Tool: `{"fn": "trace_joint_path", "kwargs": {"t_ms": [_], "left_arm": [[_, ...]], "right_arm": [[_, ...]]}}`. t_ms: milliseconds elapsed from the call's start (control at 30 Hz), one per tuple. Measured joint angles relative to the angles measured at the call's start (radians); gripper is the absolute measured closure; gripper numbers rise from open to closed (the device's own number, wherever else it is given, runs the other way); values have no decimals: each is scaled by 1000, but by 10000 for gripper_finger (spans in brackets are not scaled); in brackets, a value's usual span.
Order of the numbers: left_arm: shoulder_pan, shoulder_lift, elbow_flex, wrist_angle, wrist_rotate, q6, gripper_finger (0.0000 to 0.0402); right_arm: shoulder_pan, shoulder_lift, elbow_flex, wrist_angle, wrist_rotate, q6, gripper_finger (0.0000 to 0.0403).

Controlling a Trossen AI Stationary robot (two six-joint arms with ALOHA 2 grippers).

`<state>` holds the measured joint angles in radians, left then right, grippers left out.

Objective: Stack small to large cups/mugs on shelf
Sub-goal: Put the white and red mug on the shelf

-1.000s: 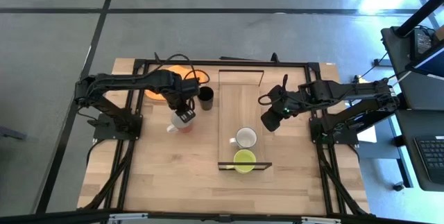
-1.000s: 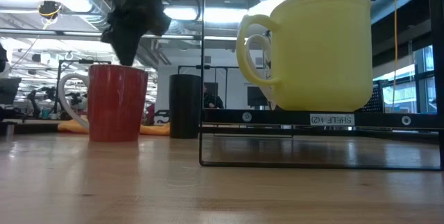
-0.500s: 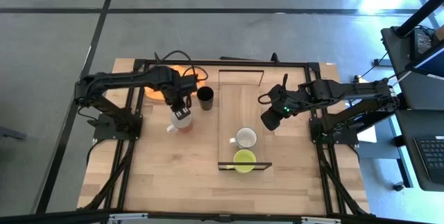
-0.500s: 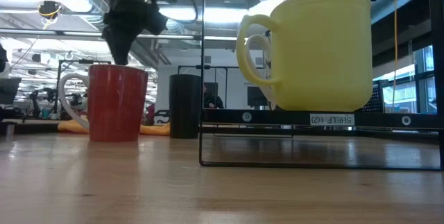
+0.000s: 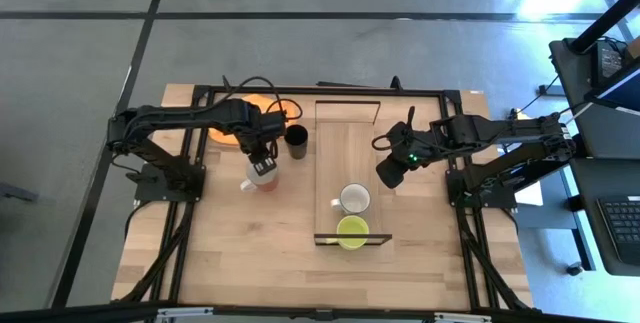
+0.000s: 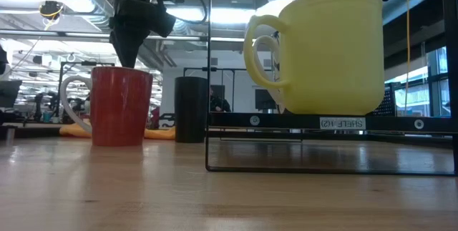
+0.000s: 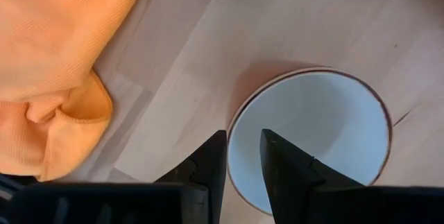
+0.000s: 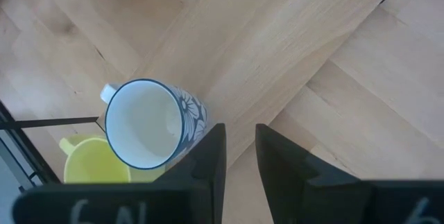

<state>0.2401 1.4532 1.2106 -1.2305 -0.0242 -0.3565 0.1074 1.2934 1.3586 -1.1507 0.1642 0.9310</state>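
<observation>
The left hand hangs directly above the red mug, its 2 dark fingers set narrow and straddling the near rim, 1 inside, 1 outside, holding nothing yet. The risk, as I judge it: the rim is thin glazed ceramic, smooth and curved, so a pinch there could slip or tip the mug, and its white handle sticks out on the side away from the shelf. The black cup stands just beyond the hand, the soft orange cloth beside it. The right hand, also narrow and empty, hovers beside the shelf, near the white mug and matte yellow-green mug on it.
</observation>
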Motion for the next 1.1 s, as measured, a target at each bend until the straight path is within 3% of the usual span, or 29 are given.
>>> {"fn": "trace_joint_path", "kwargs": {"t_ms": [233, 533, 1100], "left_arm": [[0, 0, -3, 3, 0, 2, 318], [0, 1, -97, 41, 4, 3, 318], [0, 0, -101, 89, 1, 51, 336]], "right_arm": [[0, 0, 0, 0, 0, 2, 322], [0, 0, 0, 0, 0, 2, 322], [0, 0, 0, 0, 0, 0, 322]]}}
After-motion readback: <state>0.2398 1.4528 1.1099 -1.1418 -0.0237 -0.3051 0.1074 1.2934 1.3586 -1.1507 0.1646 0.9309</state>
